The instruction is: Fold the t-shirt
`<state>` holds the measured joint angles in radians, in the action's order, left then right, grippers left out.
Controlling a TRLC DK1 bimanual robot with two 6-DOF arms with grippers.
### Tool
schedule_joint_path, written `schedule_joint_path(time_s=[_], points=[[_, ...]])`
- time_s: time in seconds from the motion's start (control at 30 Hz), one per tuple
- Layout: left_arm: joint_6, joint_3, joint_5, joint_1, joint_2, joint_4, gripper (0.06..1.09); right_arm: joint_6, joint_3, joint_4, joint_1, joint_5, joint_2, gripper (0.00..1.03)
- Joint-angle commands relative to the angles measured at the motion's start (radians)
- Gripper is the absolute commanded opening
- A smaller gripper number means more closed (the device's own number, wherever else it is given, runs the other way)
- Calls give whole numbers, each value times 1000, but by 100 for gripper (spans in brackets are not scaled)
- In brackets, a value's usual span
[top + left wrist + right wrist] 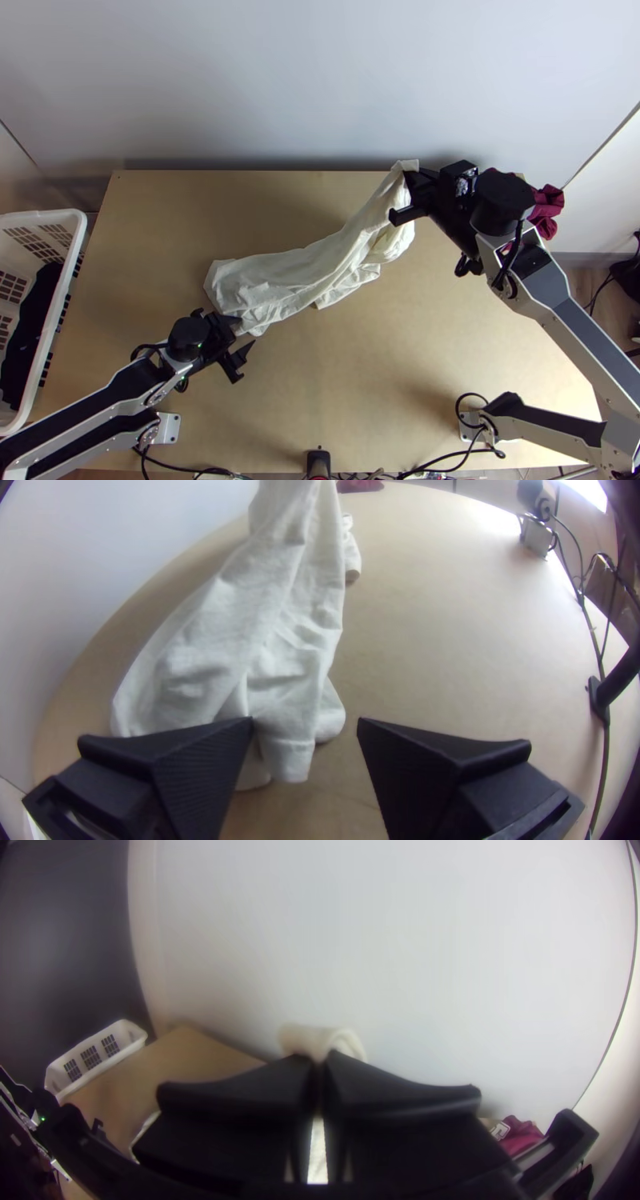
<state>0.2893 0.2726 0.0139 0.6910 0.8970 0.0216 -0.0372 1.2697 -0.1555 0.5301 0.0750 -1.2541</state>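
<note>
Our right end effector (pixel 321 1063) clamps the shirt (pixel 288 276), our left one (pixel 305 723) gapes — likely spreading, we next need its low end.

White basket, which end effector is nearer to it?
Left. The left end effector is on the basket's side of the table, by one end of the t-shirt; the right end effector is well across, holding the t-shirt's other end.
</note>
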Motion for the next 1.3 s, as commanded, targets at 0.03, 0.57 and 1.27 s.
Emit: schedule_joint_path(time_s=[0.03,0.57,1.27], points=[[14,-9,-40,-21,108,-98,44,2,-3,1,1,0,7,3],[36,82,-40,-16,-84,26,10,-3,-13,2,5,0,12,3],[163,907,14,-446,192,15,9,-3,108,10,-97,0,-19,3]])
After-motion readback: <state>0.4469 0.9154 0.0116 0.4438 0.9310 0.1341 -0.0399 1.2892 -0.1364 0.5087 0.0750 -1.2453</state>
